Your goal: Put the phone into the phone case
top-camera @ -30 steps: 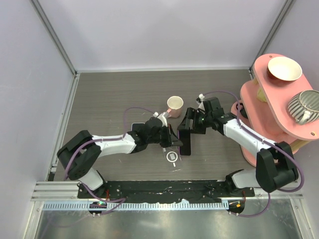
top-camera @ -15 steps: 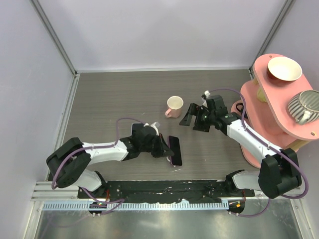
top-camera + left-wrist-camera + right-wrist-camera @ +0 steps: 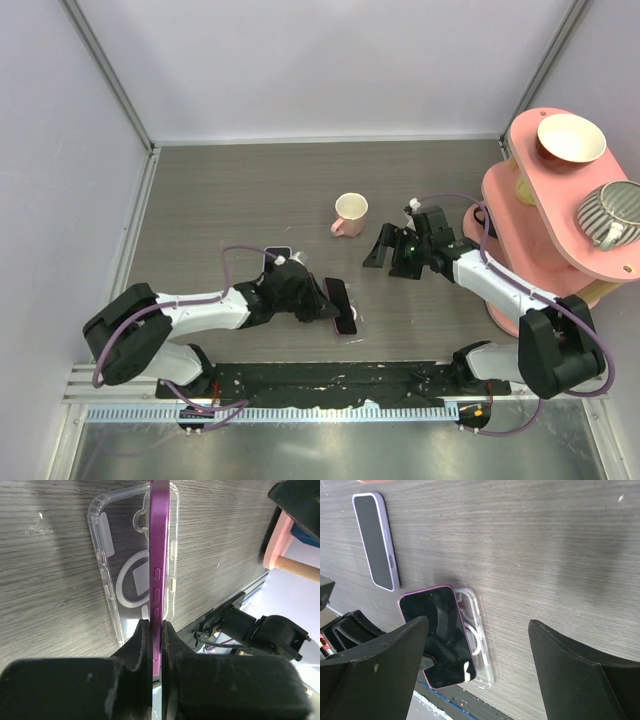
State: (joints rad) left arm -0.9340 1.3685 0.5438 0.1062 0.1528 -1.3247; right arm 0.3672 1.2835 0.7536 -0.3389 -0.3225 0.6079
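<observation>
We pinch the slim purple phone [image 3: 159, 540] edge-on in our left end effector [image 3: 155, 628] over the clear plastic case [image 3: 112, 555], right end effector [image 3: 477, 627] gaping empty; next, lay it flat inside

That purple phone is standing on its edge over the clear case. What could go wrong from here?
The left claw pinches the phone on edge over the case; released like this, it could topple beside the case. Nothing holds the case: the right claw is open and apart from it, so pushing may slide it.
</observation>
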